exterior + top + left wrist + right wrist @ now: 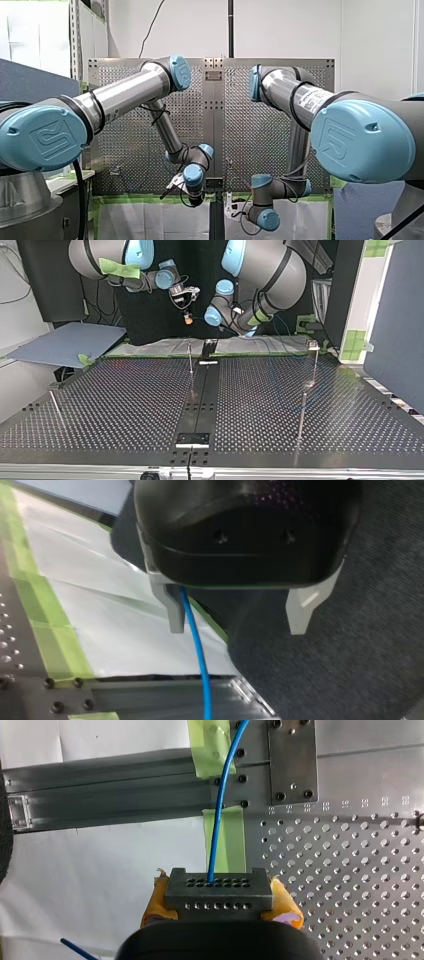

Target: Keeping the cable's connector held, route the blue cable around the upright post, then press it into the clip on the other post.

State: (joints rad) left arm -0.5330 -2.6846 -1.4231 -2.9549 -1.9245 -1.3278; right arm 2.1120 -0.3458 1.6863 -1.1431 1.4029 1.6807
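Connector [219,892] sits clamped between the yellow pads [285,904] of the right gripper [220,906]. Cable [216,840] leaves its top face and runs off over green tape [227,840] toward the table [125,405] edge. Left gripper [237,627]: fingers [175,610] spread, nothing pinched. Cable hangs just beside one finger, inside the gap; contact cannot be told. Top view: right gripper is up past the table's far edge, well apart from every post. Mid post [190,360] stands bare. Side post [315,367] at that view's right carries what looks like the clip [313,344] at its top, with nothing in it that I can make out. Cable over the table is too faint to trace. Judgement: only the connector hold is done. Wrap around the post and press into the clip are both left, and the left gripper likely must close on the cable first.
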